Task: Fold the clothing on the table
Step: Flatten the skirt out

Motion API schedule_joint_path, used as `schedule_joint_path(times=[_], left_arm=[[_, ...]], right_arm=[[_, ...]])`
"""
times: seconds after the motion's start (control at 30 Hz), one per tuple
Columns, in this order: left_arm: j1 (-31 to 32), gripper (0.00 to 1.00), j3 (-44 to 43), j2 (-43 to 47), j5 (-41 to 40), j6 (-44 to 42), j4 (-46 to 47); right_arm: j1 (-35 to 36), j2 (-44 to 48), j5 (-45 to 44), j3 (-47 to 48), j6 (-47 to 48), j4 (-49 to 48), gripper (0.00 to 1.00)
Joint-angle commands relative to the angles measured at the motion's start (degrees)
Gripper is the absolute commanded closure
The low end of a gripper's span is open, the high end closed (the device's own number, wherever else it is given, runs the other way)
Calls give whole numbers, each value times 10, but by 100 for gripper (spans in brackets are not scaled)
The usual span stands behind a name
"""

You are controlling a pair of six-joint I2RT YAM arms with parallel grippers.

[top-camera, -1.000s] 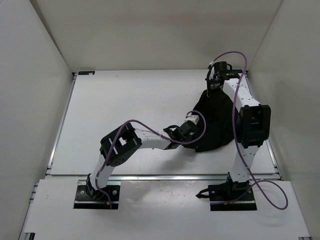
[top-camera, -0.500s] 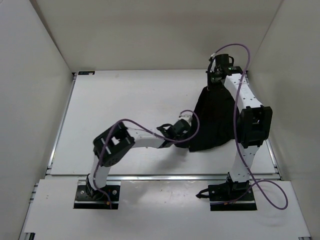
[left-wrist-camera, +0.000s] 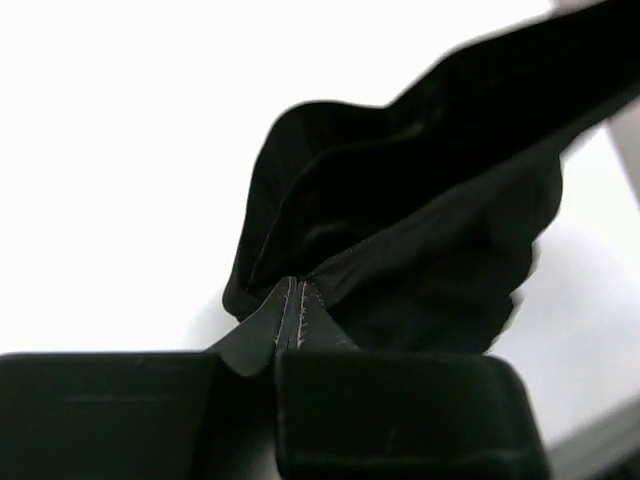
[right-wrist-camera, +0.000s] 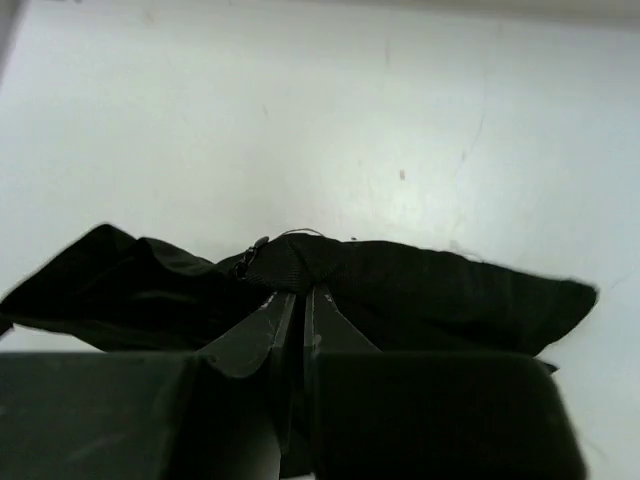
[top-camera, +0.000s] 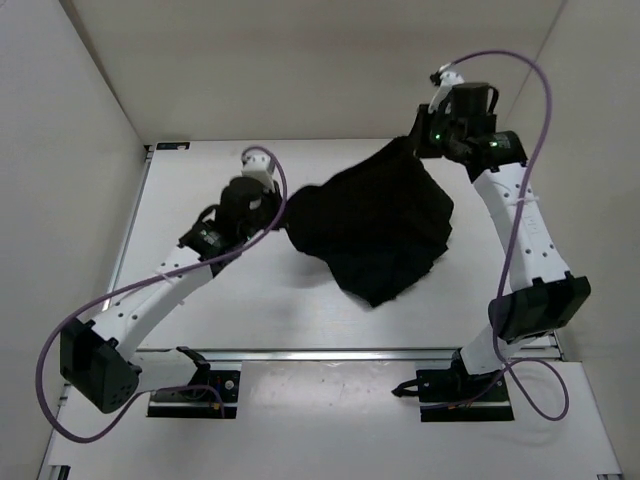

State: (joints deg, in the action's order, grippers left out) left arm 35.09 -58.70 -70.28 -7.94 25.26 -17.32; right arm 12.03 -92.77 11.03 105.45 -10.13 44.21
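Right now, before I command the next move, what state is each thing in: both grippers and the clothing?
left gripper: shut, pinching one edge of the clothing.
right gripper: shut, pinching the opposite edge by a thick hem.
clothing: unfolded, raised and stretched between the two grippers, its lower part sagging toward the table; whether it touches cannot be told.

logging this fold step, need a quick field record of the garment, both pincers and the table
left pincer: shut on the left edge of the clothing
right pincer: shut on its far right corner
clothing: black, skirt-like, spread between both pincers, bulk sagging toward the near side
table: white, metal rails along the edges
fold: no neat fold visible
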Motion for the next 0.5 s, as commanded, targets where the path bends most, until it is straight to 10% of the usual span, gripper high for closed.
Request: schedule_joint_path(times=[0.0,0.17,0.47], left_arm=[[-32,100,-117,23,-42,-124,-82],[22,100,-296,37,-106,-202,-148],[-2,100,-259,169,-38,-149,-183]], right_arm=[[9,47,-18,101,10,-53,100],[71,121,-78,135,21,-22,100],[25,306,-54,-34,-5,13,100]])
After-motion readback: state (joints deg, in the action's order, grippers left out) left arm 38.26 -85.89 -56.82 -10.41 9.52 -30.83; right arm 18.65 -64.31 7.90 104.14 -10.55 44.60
